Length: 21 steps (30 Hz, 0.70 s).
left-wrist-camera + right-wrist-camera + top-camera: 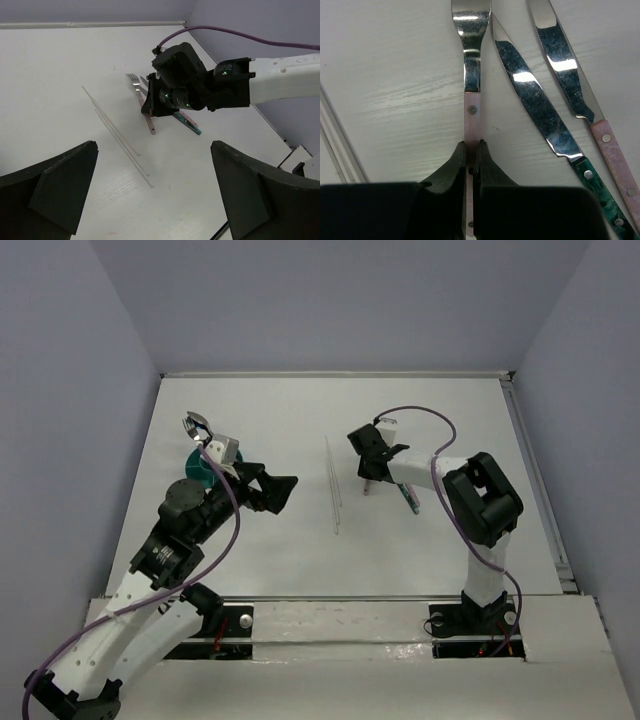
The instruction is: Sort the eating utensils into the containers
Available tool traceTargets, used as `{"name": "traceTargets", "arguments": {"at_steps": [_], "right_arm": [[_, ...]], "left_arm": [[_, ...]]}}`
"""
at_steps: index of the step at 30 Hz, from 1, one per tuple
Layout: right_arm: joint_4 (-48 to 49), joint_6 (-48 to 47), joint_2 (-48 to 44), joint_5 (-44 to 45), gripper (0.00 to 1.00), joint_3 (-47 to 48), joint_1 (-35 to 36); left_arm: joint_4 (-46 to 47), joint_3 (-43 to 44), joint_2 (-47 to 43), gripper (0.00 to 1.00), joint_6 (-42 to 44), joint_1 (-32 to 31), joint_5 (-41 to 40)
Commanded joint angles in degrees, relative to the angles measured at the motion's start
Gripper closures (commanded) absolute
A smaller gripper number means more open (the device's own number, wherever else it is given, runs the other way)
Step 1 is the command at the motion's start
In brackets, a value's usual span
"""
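Narrowly shut, the right claw (470,155) grips the fork (471,60) by its pink handle, flat on the tabletop (395,75); a green-handled knife (535,105) and a pink-handled knife (570,75) lie just beside. Well apart, the left claw (278,490) gapes wide near the teal cup (197,468).

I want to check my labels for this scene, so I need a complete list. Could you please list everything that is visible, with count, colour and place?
fork: one, silver with pale pink handle, on the table right of centre
green-handled knife: one, silver blade, beside the fork
pink-handled knife: one, silver blade, beside the other knife
clear rods: two, transparent, side by side at the table's centre
cup: one, teal, left side, partly hidden by the left arm
utensils in cup: count unclear, silvery, sticking out
table: one, white
cables: two, purple, one on each arm
left tool: black, open, empty
right tool: black, shut on the fork's handle
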Motion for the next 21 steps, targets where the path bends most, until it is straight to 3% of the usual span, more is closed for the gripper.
{"name": "traceTargets", "arguments": {"at_steps": [1, 5, 13, 21], "right_arm": [[-2.05, 0.68, -2.07, 1.54, 1.0, -1.32, 0.57], [-1.52, -0.29, -5.06, 3.29, 1.0, -2.11, 0.57], [6.47, -8.54, -17.62, 4.63, 1.0, -9.84, 5.13], [20.79, -13.3, -34.92, -17.05, 1.0, -21.96, 8.57]], "left_arm": [[2.19, 1.61, 1.4, 0.01, 0.55, 0.6, 2.15], [2.54, 1.26, 3.24, 0.04, 0.29, 1.13, 4.09], [5.26, 1.09, 6.93, 0.19, -2.86, 1.13, 6.63], [12.11, -1.45, 13.53, 0.27, -14.36, 1.13, 13.41]]}}
